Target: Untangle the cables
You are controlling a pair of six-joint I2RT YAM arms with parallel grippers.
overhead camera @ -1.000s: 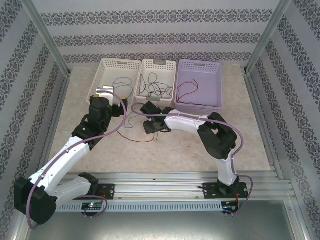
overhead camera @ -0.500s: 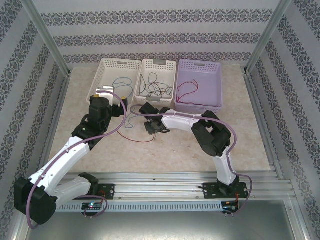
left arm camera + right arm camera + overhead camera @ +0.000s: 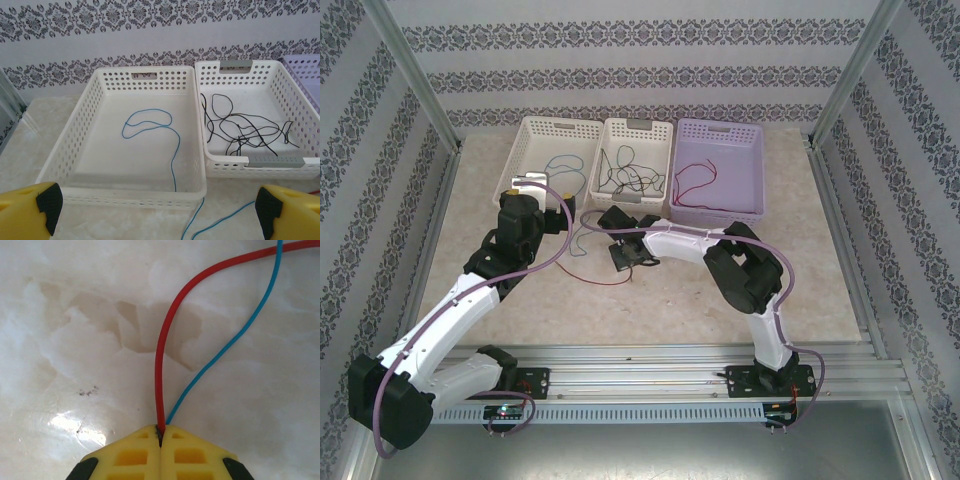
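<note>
Red cable (image 3: 161, 365) is pinched between the right gripper's (image 3: 160, 437) closed yellow tips and runs ahead over the marble tabletop (image 3: 60, 315), the blue cable (image 3: 225, 360) emerging just right of them and crossing it farther ahead, so a slow lift should let blue slip free.

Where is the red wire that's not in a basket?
On the table, in front of the middle basket: the right wrist view shows the red wire pinched in the shut right claw, a blue wire beside it.
</note>
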